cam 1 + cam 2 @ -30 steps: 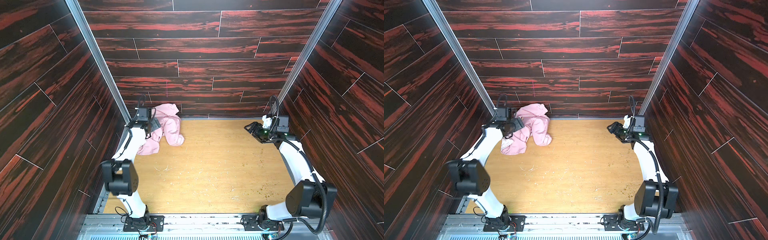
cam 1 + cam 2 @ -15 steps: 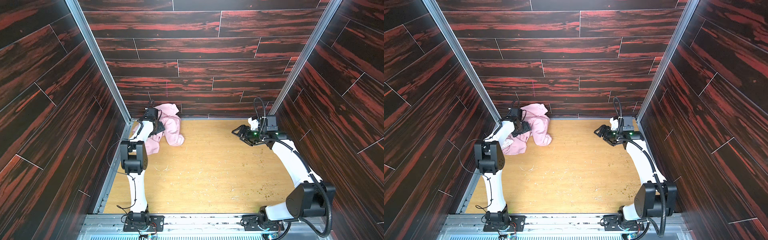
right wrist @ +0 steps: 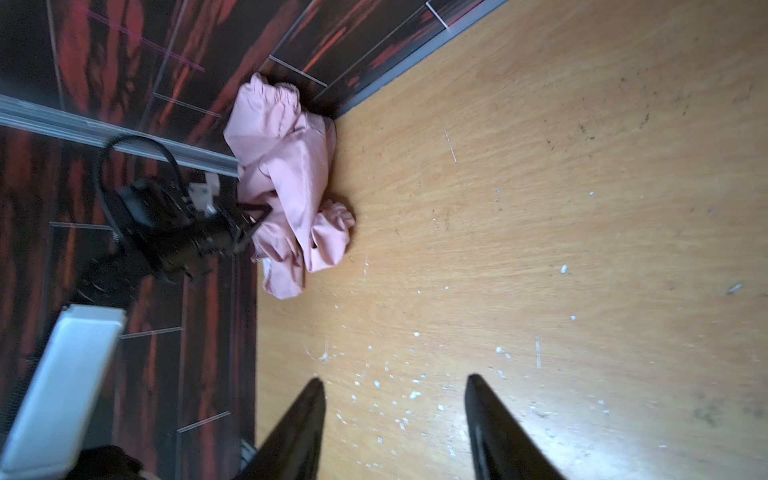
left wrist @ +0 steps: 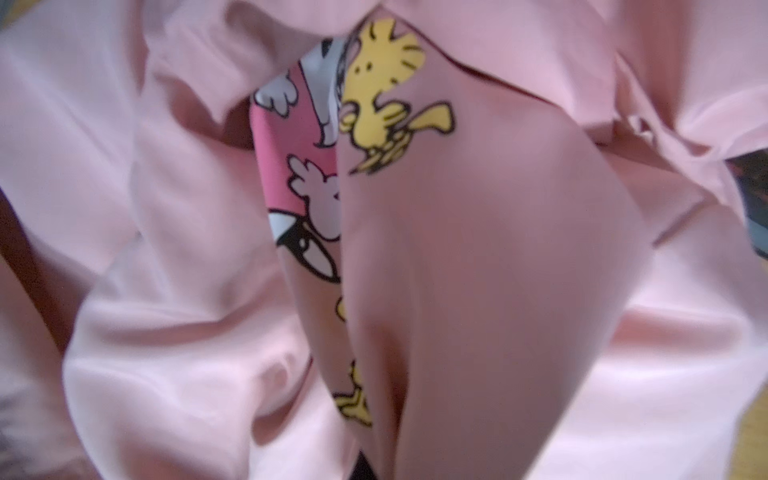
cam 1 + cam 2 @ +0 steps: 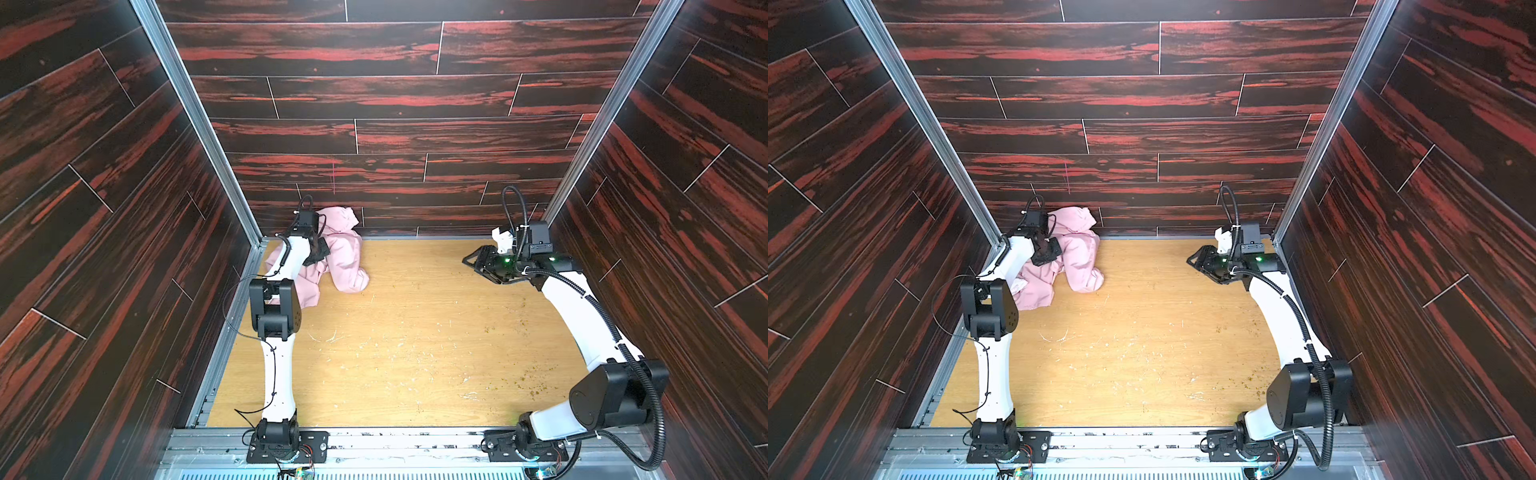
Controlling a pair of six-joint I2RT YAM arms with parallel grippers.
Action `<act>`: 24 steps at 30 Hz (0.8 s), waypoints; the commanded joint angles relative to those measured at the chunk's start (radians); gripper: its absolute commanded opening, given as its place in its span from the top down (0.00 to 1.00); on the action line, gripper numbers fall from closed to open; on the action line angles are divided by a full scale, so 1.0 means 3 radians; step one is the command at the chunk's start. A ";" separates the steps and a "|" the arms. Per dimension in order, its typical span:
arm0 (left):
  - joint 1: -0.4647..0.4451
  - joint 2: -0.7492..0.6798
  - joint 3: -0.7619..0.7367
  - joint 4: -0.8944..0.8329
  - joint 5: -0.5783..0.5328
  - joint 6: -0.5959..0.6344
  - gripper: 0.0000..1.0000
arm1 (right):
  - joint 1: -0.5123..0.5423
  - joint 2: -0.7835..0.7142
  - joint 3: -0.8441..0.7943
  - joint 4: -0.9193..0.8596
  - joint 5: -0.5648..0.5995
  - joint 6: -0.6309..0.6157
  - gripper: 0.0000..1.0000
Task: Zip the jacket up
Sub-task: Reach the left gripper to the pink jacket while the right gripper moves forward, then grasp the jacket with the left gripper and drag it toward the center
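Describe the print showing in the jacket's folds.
The print is cartoon figures: yellow birds and white characters on pink. Left wrist view shows it best.

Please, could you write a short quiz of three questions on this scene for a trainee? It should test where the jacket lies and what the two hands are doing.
1. What does the right hand hold?
2. True or false: the jacket lies spread flat in the middle of the table.
3. Which hand is pressed into the jacket?
A. left hand
B. right hand
C. both

Key
1. Nothing. Its jaws stand apart above bare table, far from the jacket.
2. False. It is crumpled in the far left corner.
3. A
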 commanded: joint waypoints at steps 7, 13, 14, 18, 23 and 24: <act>-0.0683 -0.1225 -0.0594 -0.0048 0.0129 0.0119 1.00 | 0.0008 0.0019 -0.0022 -0.0186 0.0012 -0.0033 0.51; -0.1215 -0.1663 -0.0901 0.0033 0.0293 -0.0034 1.00 | 0.0010 -0.0038 -0.0041 -0.0357 0.0053 -0.0036 0.45; -0.1312 -0.1700 -0.0954 0.0072 0.0332 -0.0068 1.00 | 0.0010 -0.0057 -0.0054 -0.0382 0.0053 -0.0038 0.45; -0.1698 -0.1736 -0.1131 0.0175 0.0525 -0.0187 0.75 | 0.0011 -0.0158 -0.0144 -0.0440 0.0160 -0.0036 0.39; -0.1898 -0.1925 -0.1467 0.0281 0.0481 -0.0348 0.45 | 0.0014 -0.0308 -0.0259 -0.0476 0.0148 -0.0050 0.33; -0.1898 -0.2044 -0.1582 0.0333 0.0434 -0.0401 0.44 | 0.0011 -0.0345 -0.0275 -0.0485 0.0154 -0.0058 0.32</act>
